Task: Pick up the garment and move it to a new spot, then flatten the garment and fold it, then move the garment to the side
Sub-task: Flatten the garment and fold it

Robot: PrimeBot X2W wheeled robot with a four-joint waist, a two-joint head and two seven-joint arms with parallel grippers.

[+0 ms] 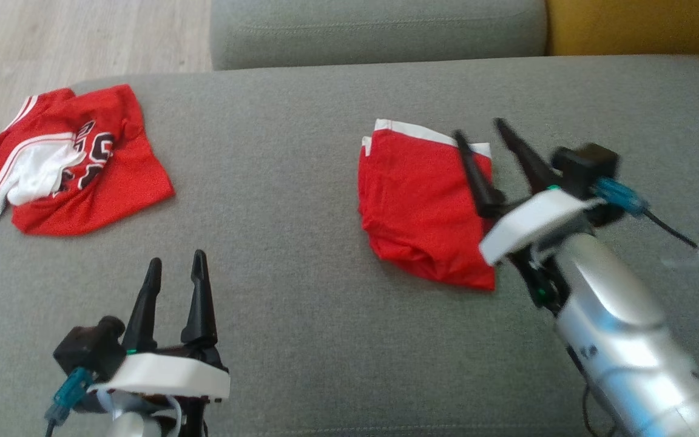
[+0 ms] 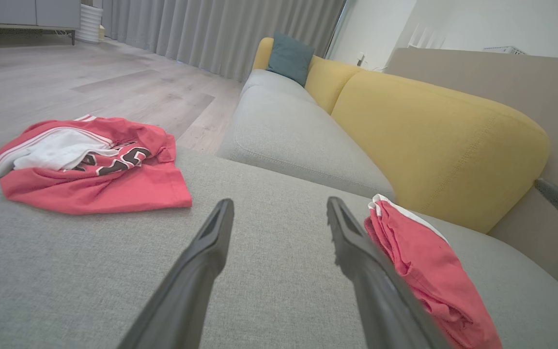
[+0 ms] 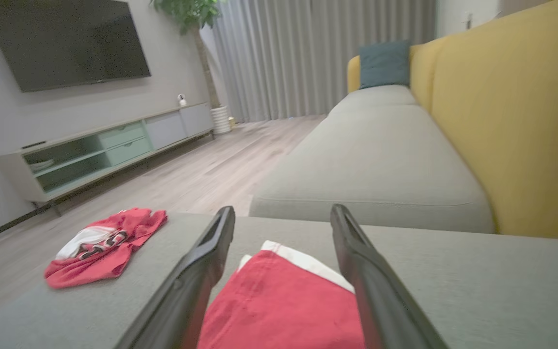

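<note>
Folded red garment (image 1: 419, 206) sits on the grey cushion (image 1: 301, 182), right of middle. The right gripper (image 1: 478, 128) is over its right edge, fingers spread, holding nothing. Left gripper (image 1: 176, 258) is open too, over bare cushion, and a crumpled jersey (image 1: 76, 161) lies at the far left corner.

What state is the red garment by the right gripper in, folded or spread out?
Folded: the red garment lies as a compact rectangle with stacked white-trimmed layers at its far edge.

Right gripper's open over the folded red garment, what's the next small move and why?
Probably lift the right gripper clear of the folded red garment: its jaws stand open, nothing is held, and the garment lies neatly folded on the grey cushion.
</note>
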